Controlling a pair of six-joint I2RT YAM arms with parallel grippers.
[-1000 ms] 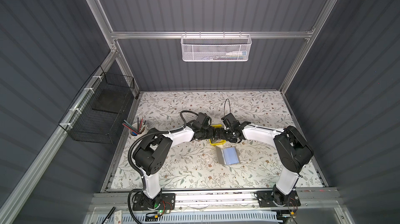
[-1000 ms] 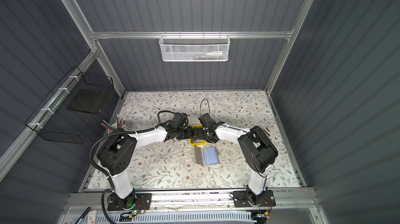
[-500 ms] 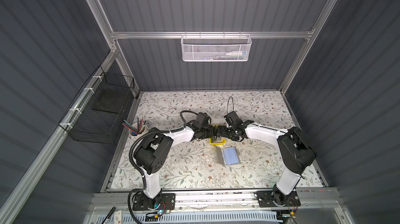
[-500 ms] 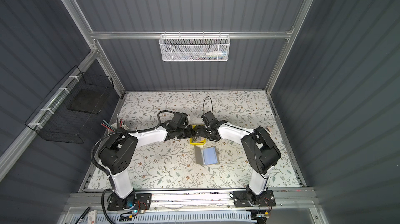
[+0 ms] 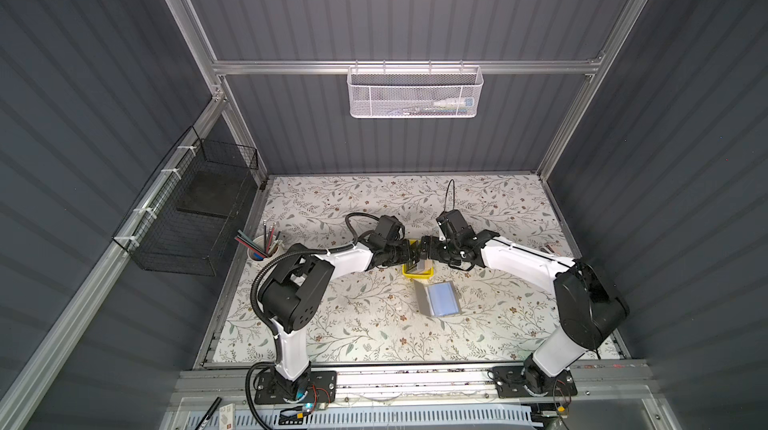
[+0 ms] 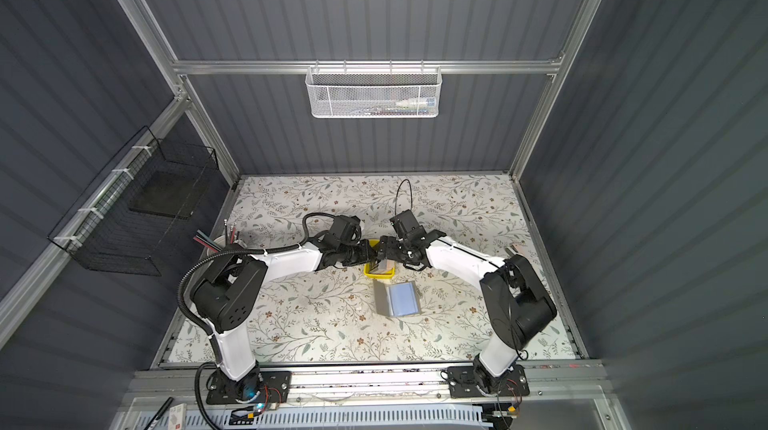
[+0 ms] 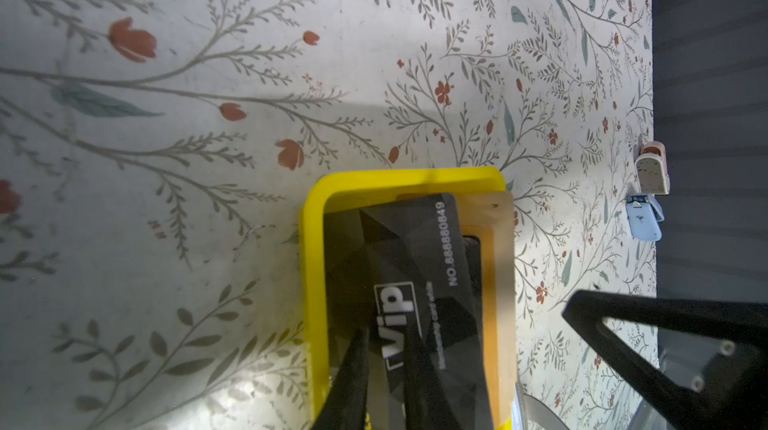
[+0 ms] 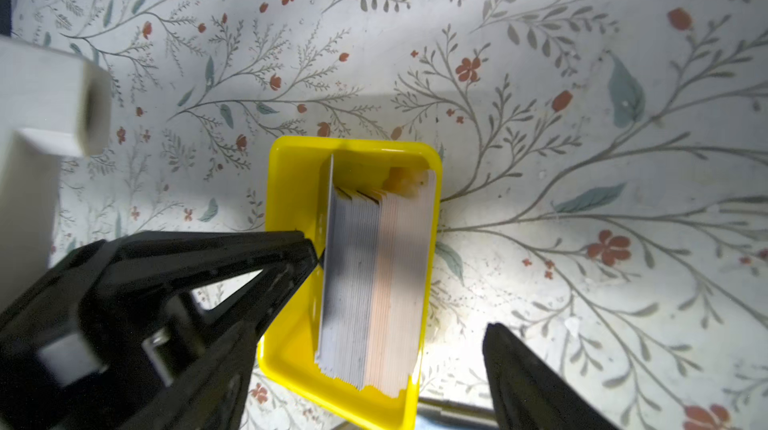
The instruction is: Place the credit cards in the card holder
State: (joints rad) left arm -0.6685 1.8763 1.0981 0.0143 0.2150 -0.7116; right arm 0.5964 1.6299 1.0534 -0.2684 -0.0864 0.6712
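Floral tabletop [image 5: 332, 324] boxed in by grey slatted walls. On it, one yellow tray [image 5: 417, 276] packed with one upright stack of credit cards [image 8: 374, 282], too many to count, grey edges beside tan. One card holder [image 5: 439, 298] lying open just beside the tray, blue sleeves up. Two grippers crowding the tray: right gripper [image 8: 403, 288] spread wide astride the stack; left gripper [image 5: 412, 256] nearly closed at one black VIP card [image 7: 399, 266], hold impossible to tell. Around: one pencil cup [image 5: 259, 251], one white mesh basket [image 5: 413, 95], one black wire basket [image 5: 195, 224]
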